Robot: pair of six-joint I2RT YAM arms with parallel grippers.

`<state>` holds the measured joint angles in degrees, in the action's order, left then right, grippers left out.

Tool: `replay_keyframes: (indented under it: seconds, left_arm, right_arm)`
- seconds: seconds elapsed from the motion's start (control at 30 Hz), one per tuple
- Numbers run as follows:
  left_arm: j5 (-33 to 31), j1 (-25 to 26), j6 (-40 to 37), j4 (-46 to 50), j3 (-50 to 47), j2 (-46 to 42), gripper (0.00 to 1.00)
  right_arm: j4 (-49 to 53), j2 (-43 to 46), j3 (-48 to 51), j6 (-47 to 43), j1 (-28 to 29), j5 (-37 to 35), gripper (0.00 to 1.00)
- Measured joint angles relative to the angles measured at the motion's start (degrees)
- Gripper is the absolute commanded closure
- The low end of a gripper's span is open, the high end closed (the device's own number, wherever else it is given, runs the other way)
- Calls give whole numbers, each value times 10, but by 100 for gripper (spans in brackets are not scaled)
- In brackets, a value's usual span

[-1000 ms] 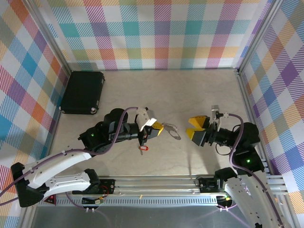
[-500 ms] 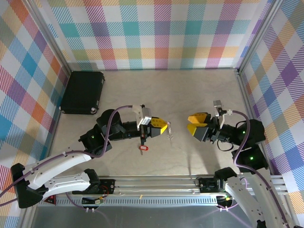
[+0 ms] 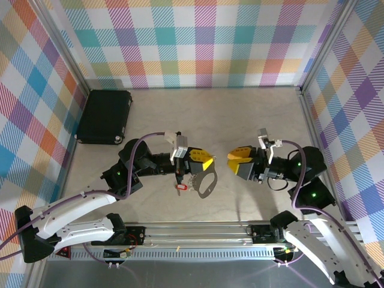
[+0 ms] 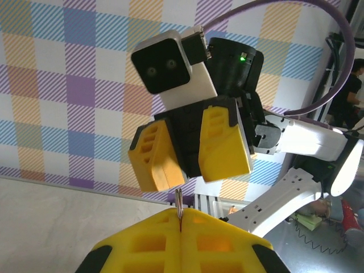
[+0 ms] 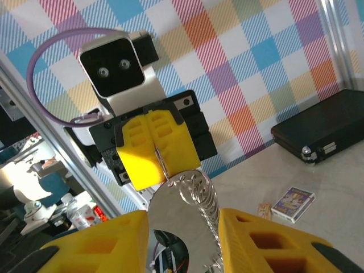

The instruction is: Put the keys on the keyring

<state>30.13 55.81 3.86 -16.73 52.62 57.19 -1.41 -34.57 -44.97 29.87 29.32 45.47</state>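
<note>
My left gripper (image 3: 201,161) is shut on the top edge of the keyring (image 3: 205,183), a silver-grey loop that hangs below its yellow fingers. In the left wrist view, a thin metal edge (image 4: 180,211) is pinched in the closed left gripper (image 4: 181,220). The right gripper (image 3: 239,161) faces it from the right, a short gap away, jaws partly apart with nothing in them. From the right wrist view the keyring (image 5: 173,199) and its fan of thin loops show beyond the gap of the right gripper (image 5: 183,220). A red key (image 3: 180,187) lies on the table under the left wrist.
A black case (image 3: 105,116) lies at the back left by the wall. A small printed card box (image 5: 293,203) sits on the table near it. Plaid walls close three sides, and a metal rail (image 3: 198,231) runs along the near edge.
The left gripper turned, so the keyring now hangs down broadside instead of sticking out to the right. The right gripper moved left toward it and its jaws narrowed.
</note>
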Motion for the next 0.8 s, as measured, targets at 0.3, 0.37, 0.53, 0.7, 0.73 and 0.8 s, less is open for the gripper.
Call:
replay_keyframes:
  seconds: [0.3, 0.37, 0.53, 0.7, 0.73, 0.8]
  left_arm:
    - [9, 0, 7, -1, -5, 6, 100]
    - [9, 0, 9, -1, -6, 6, 100]
    - [13, 0, 9, -1, -7, 6, 100]
    - [20, 0, 10, -1, -7, 6, 100]
    - [21, 0, 11, -2, -7, 6, 100]
    - [23, 0, 11, -2, -7, 6, 100]
  right_arm:
    - [5, -30, -8, -38, 74, -26, 69]
    - [5, -35, -9, -40, 82, -33, 69]
    - [4, -40, -10, -45, 92, -51, 69]
    - [3, -40, -10, -50, 94, -71, 58]
    - [3, -40, -10, -50, 94, -75, 56]
    - [2, -40, -10, -52, 94, -80, 56]
